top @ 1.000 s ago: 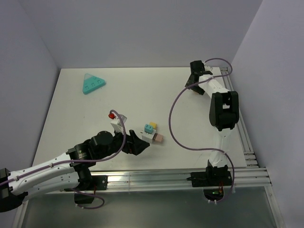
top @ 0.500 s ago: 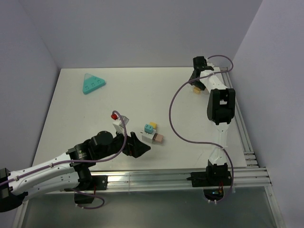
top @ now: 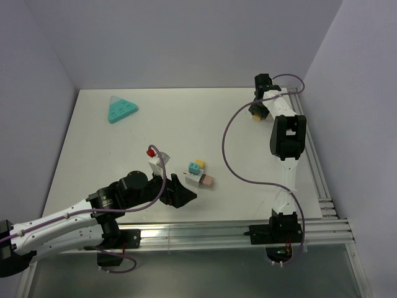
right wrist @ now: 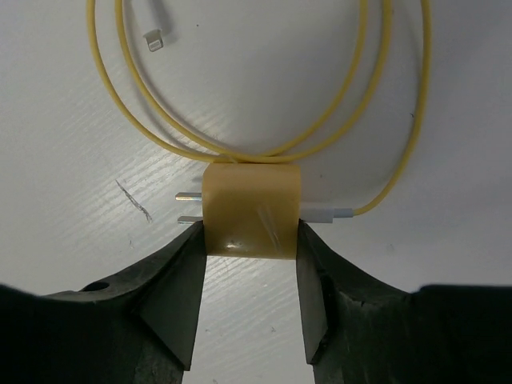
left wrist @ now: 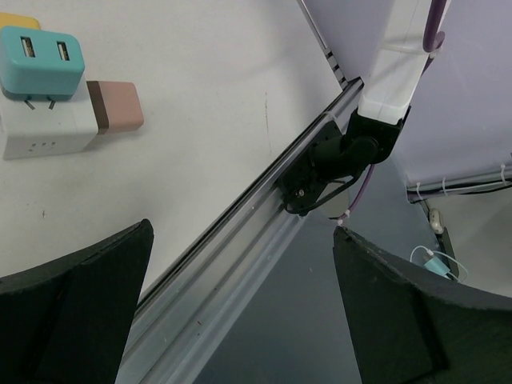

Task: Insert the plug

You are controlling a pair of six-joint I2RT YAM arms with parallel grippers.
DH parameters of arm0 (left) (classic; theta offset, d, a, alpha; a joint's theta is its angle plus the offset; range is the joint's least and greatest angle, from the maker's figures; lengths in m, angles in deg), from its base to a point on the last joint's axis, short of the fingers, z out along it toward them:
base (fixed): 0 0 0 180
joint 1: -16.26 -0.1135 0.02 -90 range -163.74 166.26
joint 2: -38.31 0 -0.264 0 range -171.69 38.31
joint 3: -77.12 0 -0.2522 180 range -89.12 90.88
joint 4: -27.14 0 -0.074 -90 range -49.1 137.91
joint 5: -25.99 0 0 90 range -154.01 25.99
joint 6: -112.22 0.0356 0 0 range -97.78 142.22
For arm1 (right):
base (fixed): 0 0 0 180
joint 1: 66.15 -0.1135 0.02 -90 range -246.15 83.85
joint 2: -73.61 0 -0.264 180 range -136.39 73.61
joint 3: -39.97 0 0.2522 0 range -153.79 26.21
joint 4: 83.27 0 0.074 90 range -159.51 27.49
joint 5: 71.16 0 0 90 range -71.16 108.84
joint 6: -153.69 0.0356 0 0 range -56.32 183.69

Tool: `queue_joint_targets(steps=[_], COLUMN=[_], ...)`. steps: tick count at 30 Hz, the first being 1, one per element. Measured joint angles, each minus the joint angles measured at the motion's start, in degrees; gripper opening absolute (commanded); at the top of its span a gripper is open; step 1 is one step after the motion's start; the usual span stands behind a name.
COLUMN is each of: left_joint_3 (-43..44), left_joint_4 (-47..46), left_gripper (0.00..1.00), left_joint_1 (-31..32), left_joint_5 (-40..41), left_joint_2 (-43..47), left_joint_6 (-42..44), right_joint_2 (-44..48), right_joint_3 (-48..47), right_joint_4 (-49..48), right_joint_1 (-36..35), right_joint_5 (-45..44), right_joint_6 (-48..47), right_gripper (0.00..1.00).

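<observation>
At the far right corner of the worktop (top: 105, 155), our right tool (right wrist: 250, 234) clamps the yellow plug (right wrist: 252, 210) by its sides, its prongs (right wrist: 189, 197) bare and its yellow cable (right wrist: 120, 100) looped beyond. Our left tool (top: 180, 194) hangs spread wide, holding nothing, just beside the white power strip (top: 197, 179) mid-worktop.
</observation>
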Motion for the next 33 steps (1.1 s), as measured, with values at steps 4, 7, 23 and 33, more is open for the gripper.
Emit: queue_joint_targets(steps=[4,7,23,33], left_joint_3=[1.53,2.34,-2.01,-7.17], left_joint_4=[2.03,2.43,-6.16,-21.22], left_gripper=[0.96,0.94,0.76,0.8], left_joint_1=[0.0,0.0,0.02,0.04], left_joint_5=[-0.09,-0.11,-0.66,-5.7], left_joint_2=[0.09,1.07,0.66,-10.58], left_joint_6=[-0.04,-0.24,-8.48,-13.62], right_joint_2=[0.85,4.94,66.03,109.44], right_joint_3=[1.77,8.68,69.83,95.21], right_joint_4=[-1.44,-4.46,-20.5,-21.68], right_joint_1=[0.02,-0.04,-17.44,-34.56], right_joint_5=[-0.17,-0.28,2.82,8.09], right_joint_6=[-0.22,-0.44,1.03,7.45], right_gripper=[0.0,0.0,0.0,0.0])
